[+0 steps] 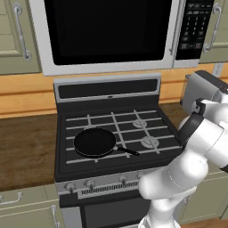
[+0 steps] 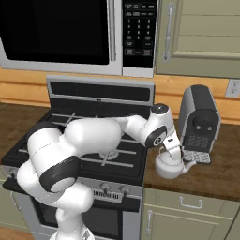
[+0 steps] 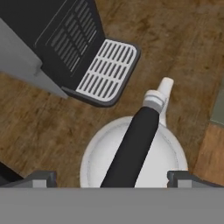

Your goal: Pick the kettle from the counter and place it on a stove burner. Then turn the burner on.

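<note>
Gripper (image 3: 112,177), jaws fully spread and empty, hangs above the kettle (image 3: 133,157) on the counter (image 3: 183,39), straddling the black handle (image 3: 131,148); a clean grasp requires descending centred on that handle before closing. From the right base, the kettle (image 2: 169,168) sits to the right of the stove (image 2: 101,136), beside the coffee machine (image 2: 199,122); the left base adds the pan (image 1: 94,142).
</note>
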You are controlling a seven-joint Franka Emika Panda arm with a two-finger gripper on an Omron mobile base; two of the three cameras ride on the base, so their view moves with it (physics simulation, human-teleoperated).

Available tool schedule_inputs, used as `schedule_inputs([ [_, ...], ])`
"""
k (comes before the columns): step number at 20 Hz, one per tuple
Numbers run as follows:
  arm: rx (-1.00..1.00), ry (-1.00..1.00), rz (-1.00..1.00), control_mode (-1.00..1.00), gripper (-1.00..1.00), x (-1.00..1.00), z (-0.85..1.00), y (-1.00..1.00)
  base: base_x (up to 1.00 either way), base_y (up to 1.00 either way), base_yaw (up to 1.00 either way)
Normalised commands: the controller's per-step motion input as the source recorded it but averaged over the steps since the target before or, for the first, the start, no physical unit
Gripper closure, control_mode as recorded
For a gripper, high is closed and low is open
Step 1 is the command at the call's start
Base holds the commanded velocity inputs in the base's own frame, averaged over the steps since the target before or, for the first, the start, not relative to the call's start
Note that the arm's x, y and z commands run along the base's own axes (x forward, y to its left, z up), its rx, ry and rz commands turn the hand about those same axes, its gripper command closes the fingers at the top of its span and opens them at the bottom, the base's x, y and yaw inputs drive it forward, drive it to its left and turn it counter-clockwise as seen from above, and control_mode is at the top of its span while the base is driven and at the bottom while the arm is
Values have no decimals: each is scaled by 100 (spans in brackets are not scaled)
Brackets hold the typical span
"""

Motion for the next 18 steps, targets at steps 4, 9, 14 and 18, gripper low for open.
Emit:
schedule_inputs([
  [4, 0, 0, 0, -100, -100, 20, -12, -5, 0, 0, 0],
  [9, 0, 0, 0, -100, 100, 4, -16, 0, 0, 0, 0],
  [14, 0, 0, 0, -100, 100, 0, -5, 0, 0, 0, 0],
  [18, 0, 0, 0, -100, 100, -11, 2, 2, 0, 0, 0],
])
